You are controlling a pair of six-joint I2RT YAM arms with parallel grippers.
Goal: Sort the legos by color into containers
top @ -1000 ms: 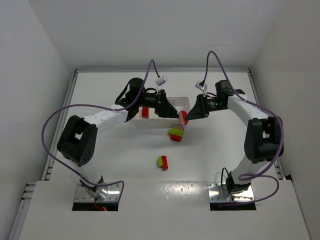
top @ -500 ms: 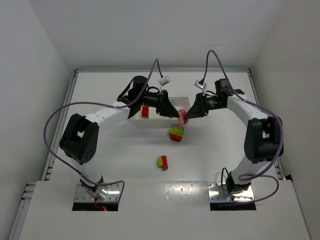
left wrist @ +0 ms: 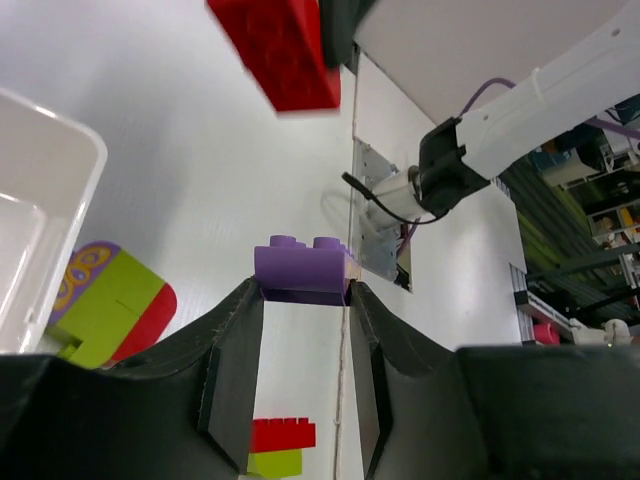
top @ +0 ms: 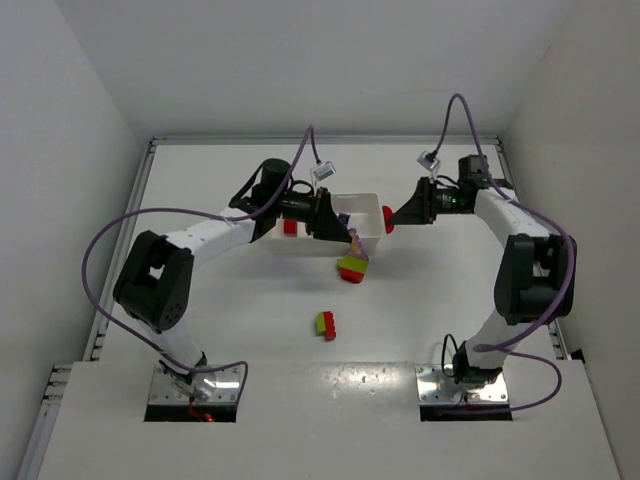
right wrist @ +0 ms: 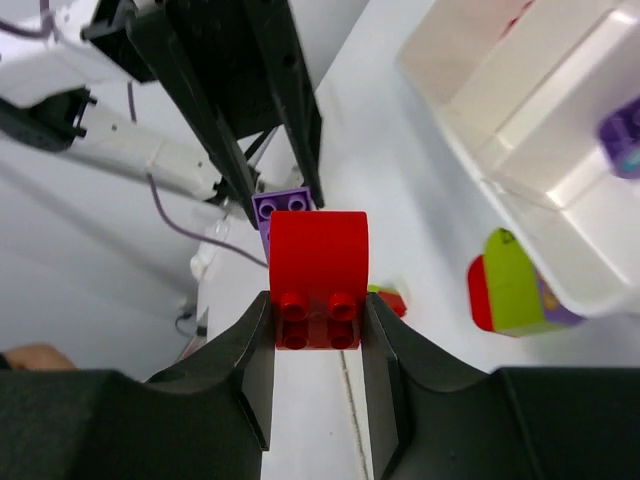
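Legos are mid-sort, with 2 bricks in the air by the tray's (top: 362,196) right end. The left gripper (top: 349,237) is clamped on a purple brick (left wrist: 300,268), high over the table (top: 250,330) at the tray's right end. The right gripper (top: 391,217) is clamped on a red brick (right wrist: 318,262), just right of the tray.

I'd call this the carry step: each arm has 1 single-colour brick ready to bin. Next, each must swing over its matching compartment and let go. A binned red brick (top: 290,227) lies toward the tray's left end and a binned purple piece (right wrist: 625,140) nearer the right, so the arms' paths look likely to cross; going 1 at a time seems wise. A 3-colour clump (top: 352,267) and a red-green pair (top: 325,324) wait on the table.

Only the top view shows both arms and the whole tray. The left wrist view shows the fingers tight on the purple brick's sides. The right wrist view shows the red brick's studs, with the purple brick close behind it.
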